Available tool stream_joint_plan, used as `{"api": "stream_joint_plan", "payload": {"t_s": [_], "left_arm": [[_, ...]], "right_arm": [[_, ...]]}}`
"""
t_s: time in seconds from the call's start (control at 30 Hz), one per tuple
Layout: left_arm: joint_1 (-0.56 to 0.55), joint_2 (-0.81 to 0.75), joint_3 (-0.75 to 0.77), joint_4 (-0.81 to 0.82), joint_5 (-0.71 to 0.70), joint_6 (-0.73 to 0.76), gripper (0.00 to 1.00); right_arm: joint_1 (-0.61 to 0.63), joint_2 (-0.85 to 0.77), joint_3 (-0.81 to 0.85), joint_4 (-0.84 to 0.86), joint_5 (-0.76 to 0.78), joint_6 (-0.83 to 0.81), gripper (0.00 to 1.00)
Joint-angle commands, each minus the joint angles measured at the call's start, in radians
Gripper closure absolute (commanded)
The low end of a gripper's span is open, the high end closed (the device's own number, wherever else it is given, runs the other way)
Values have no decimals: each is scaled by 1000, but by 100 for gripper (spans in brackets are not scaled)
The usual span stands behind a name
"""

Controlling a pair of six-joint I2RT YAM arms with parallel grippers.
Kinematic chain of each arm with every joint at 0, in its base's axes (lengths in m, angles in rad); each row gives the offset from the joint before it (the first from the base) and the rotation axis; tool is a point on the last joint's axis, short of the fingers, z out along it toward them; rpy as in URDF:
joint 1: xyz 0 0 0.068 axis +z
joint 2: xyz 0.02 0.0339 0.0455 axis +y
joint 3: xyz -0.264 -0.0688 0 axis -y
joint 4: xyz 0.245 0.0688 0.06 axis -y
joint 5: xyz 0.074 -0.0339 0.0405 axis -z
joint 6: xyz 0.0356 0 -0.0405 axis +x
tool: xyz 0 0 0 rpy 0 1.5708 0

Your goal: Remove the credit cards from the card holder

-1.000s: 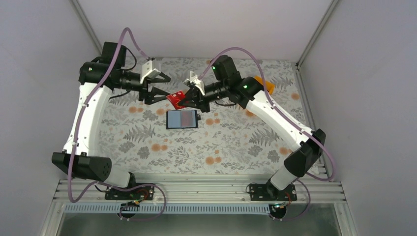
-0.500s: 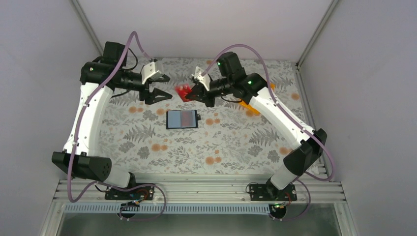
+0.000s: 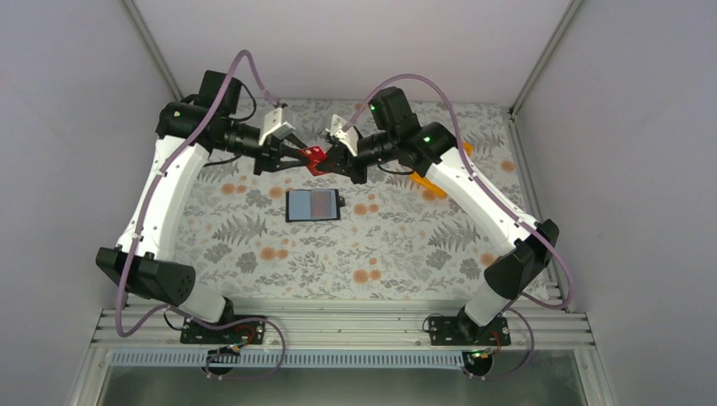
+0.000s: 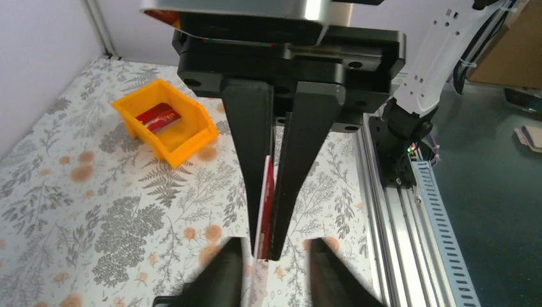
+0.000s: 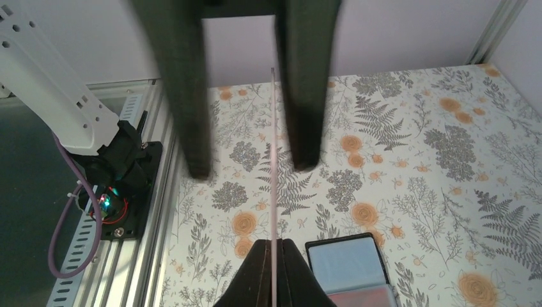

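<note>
right claw [image 3: 327, 160]: clamped on a red credit card [image 3: 314, 157], edge-on in mid-air, likely presenting it for handover | left claw [image 3: 303, 156]: part-open, fingers flanking the card's free end, apart from it | card holder [image 3: 313, 205]: open on tabletop [image 3: 406, 245], below both claws, slightly base-side

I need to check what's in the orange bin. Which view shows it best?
Left wrist: the orange bin sits whole and unobstructed, a red card lying inside. Top external shows only orange slivers behind the right arm; right wrist misses it.
</note>
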Motion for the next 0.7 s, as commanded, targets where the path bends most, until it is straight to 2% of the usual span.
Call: {"api": "stream_joint_plan", "payload": {"t_s": [0.0, 0.13, 0.33, 0.5, 0.63, 0.67], "left_arm": [[-10, 7, 5, 29, 30, -21, 95], [-11, 6, -4, 44, 31, -63, 98], [13, 17, -26, 260, -50, -458, 98], [25, 18, 28, 292, 2, -543, 98], [31, 7, 27, 298, 10, -555, 98], [39, 4, 17, 312, 10, -573, 98]], "right_arm": [[12, -6, 40, -21, 10, -25, 96], [12, -25, 31, 1, 24, -22, 96], [-14, -59, 21, 65, 148, 6, 96], [-30, -33, 81, 65, 135, 0, 96], [-41, -20, 104, 79, 140, 1, 90], [-44, -20, 106, 91, 166, 10, 78]]}}
